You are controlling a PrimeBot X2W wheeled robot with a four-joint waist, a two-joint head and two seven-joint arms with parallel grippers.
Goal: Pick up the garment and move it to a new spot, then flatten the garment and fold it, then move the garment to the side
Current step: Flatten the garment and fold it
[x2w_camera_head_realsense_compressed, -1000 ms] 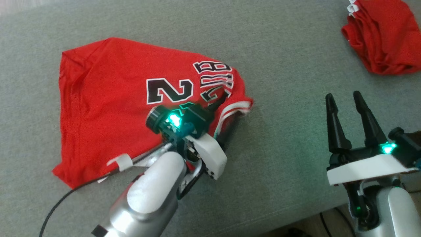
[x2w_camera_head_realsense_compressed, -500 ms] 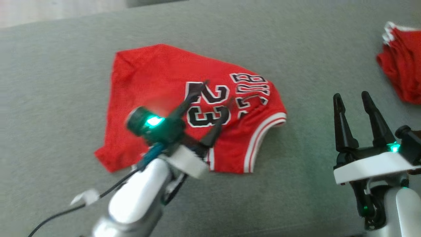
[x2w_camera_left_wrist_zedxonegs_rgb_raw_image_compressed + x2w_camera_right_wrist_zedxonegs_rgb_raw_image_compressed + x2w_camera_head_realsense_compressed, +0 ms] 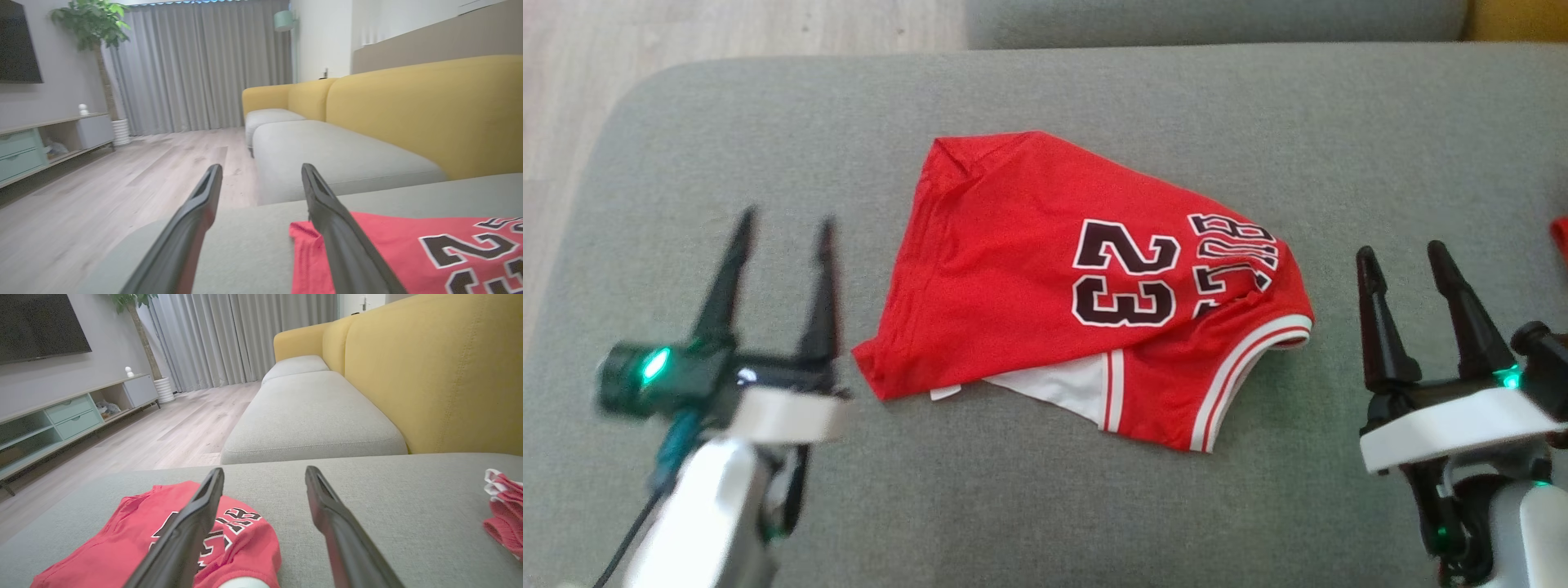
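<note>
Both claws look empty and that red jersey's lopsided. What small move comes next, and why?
Probably the left claw lowers onto the near corner of the red number-23 basketball jersey: that claw stands open alongside, and white lining peeking out shows uneven layers.

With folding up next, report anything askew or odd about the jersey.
The red jersey lies skewed on the grey cushion, unevenly folded: white lining pokes out under its near edge, and the cloth puckers beside the lettering.
</note>
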